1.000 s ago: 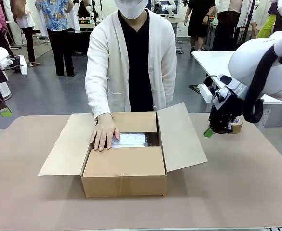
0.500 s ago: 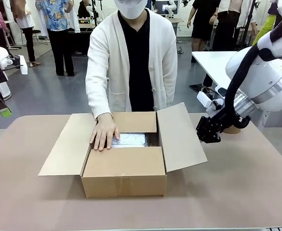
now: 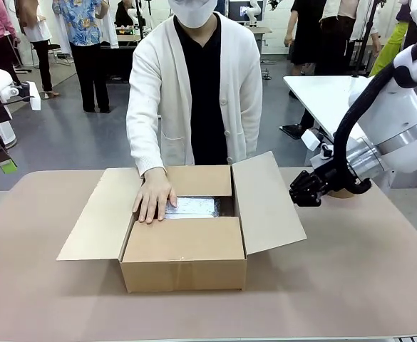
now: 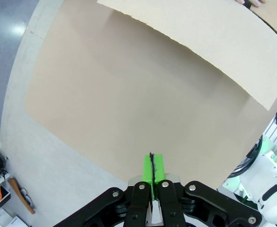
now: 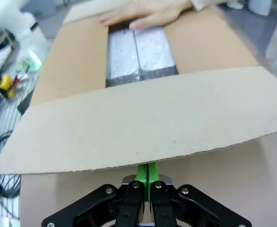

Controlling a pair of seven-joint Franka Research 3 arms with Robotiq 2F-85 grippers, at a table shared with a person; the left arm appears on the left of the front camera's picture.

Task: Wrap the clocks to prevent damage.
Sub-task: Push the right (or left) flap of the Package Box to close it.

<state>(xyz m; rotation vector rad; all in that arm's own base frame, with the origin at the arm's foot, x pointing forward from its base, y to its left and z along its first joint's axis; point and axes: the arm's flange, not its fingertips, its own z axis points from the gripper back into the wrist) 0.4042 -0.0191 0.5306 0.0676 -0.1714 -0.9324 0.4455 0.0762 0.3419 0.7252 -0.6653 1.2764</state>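
Observation:
An open cardboard box [image 3: 183, 249] stands mid-table. Inside it lies a silvery wrapped bundle [image 3: 192, 207], also seen from above as two wrapped packs [image 5: 138, 52]; the clocks themselves are hidden. A person's hand [image 3: 153, 196] rests flat on the box's far left corner, over the wrap. My right gripper [image 3: 299, 192] is shut and empty, hovering just outside the raised right flap [image 3: 265, 203]; its pads [image 5: 147, 172] touch, right behind that flap's edge. My left gripper [image 3: 7, 165] hangs at the far left, off the table's side, pads [image 4: 151, 168] pressed together over bare table.
The left flap [image 3: 98, 217] lies spread out flat, the near flap [image 3: 185, 248] is folded over the box. A brown tape roll [image 3: 342, 192] sits behind my right wrist. A white table [image 3: 322, 92] stands at the back right, with people farther off.
My right gripper has swung down and left toward the box's right flap, its wrist turned. The person's hand and the left arm have stayed still.

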